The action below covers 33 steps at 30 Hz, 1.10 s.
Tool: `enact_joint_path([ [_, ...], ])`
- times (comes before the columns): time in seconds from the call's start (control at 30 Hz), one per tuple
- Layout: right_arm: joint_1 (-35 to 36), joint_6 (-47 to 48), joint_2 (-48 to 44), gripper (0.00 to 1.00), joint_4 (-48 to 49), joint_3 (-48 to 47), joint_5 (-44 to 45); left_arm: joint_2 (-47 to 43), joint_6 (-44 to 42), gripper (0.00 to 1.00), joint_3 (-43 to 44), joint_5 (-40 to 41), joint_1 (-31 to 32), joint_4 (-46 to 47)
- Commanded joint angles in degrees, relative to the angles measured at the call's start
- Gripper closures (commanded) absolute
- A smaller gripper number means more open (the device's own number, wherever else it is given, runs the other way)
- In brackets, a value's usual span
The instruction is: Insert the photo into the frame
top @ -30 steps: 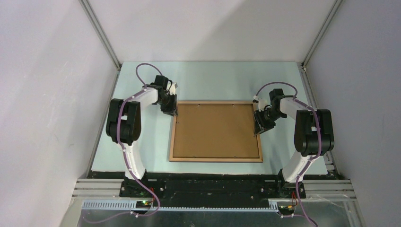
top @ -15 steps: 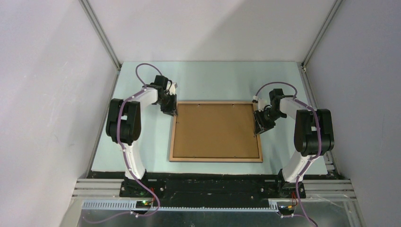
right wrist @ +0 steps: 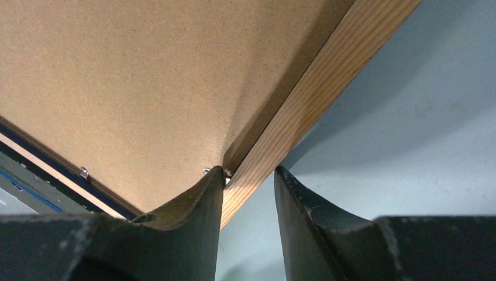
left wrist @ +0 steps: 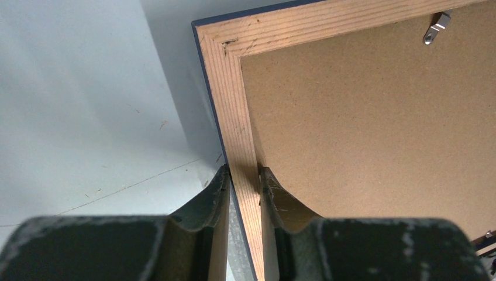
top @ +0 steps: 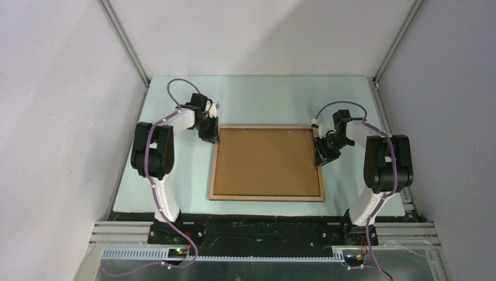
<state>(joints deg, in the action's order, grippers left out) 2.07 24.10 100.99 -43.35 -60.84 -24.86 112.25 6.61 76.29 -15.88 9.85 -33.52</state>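
Brown backing board fitted, photo unseen, the thin wood-brown frame is clamped by left fingers, loosely straddled by parted right fingers.

The work area is a three-sided enclosure, described here from the top view.

- Table: pale green-blue matte top. The left wrist view shows fine scratches and specks on it.
- Back wall, 12 o'clock: plain white panel. A faint diagonal change of tone crosses it.
- Left wall, 9 o'clock, and right wall, 3 o'clock: plain pale grey panels.
- Metal posts: one at 11 o'clock, one at 1 o'clock, at the corners of the back wall.
- Black strip, 6 o'clock: borders the near table edge.
- Metal rails: just beyond the strip.

Lighting is soft and diffuse.
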Motion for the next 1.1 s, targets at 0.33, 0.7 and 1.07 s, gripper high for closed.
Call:
enact_joint_path([
  [0.33, -3.3, -0.2, 1.2, 0.52, -0.5, -0.4, 2.4, -1.4, -0.1, 1.00, -0.7, 0.5, -1.1, 1.8],
  [0.7, -4.5, -4.3, -2.5, 0.48, 1.1, -2.6, 1.8, -1.5, 1.6, 1.00, -1.7, -0.5, -1.3, 3.2],
  [1.07, -4.1, -8.6, 3.3, 0.48, 1.6, -5.9, -1.3, -1.0, 1.8, 1.00, -2.0, -1.2, -1.3, 3.3],
])
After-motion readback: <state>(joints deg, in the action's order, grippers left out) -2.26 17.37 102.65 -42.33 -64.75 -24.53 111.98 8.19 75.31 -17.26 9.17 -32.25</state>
